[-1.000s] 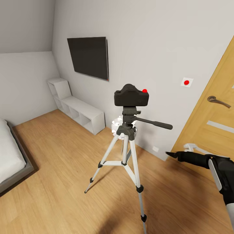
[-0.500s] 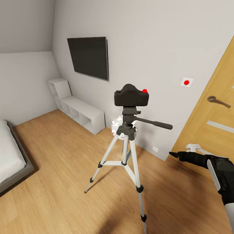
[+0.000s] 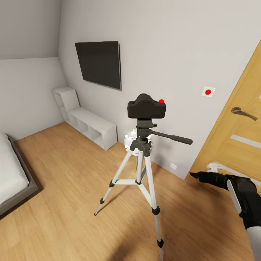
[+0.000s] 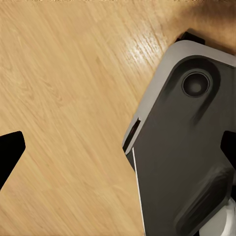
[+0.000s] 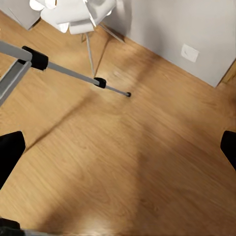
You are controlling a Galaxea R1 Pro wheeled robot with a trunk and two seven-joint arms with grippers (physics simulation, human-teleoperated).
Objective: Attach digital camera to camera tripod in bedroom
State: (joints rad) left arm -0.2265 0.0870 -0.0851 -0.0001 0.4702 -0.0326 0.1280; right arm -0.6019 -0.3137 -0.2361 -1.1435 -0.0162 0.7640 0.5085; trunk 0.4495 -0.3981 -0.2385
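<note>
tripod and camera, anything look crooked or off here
Nothing stands out. The digital camera sits level on the pan head of the camera tripod, whose three legs are spread on the wood floor. The right claw is empty, away from the tripod, beside the door.

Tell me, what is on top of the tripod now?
A black camera with a red dot sits on the tripod head, above the long handle. The joint between them is covered by the camera body, so the locking cannot be seen.
</note>
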